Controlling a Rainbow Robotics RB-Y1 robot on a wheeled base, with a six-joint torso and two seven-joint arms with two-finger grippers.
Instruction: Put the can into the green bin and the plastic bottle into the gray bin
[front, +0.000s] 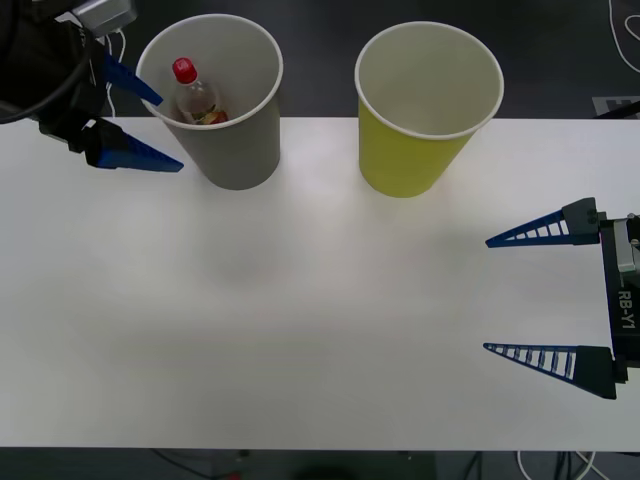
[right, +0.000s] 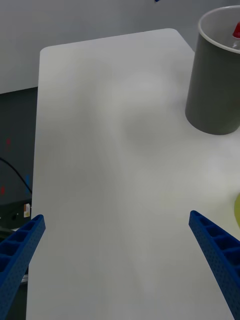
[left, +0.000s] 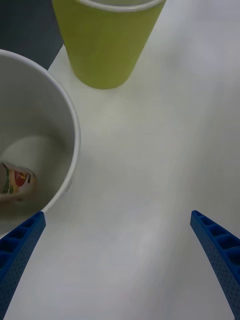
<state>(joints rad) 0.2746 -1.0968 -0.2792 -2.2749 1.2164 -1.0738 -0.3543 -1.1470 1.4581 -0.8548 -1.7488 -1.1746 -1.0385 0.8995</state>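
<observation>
Plastic bottle: the plastic bottle (front: 196, 98) is inside the gray bin (front: 235, 140). It leans against the bin's white inner wall with its red cap up. From the left wrist view a bit of its red and yellow label (left: 15, 182) shows low down in the bin.

Gray bin: it stands upright on the far part of the surface (front: 300, 320). It is right beside the left tool (front: 135, 122), and one blue finger reaches up to its rim. I cannot tell if the finger touches the rim. It is well apart from the right tool (front: 532, 295).

Green bin: the green bin (front: 415, 145) stands upright next to the gray bin with a gap between them. It is farther from the left tool than the gray bin is. It is across from the right tool, not touching it. What I can see of its inside is white.

Left tool: it is at the far left edge of the surface, just beside the gray bin. Its two blue fingers are spread apart and hold nothing.

Right tool: it is well above the right side of the surface and points toward the middle. Its two blue ribbed fingers are spread wide and hold nothing.
</observation>
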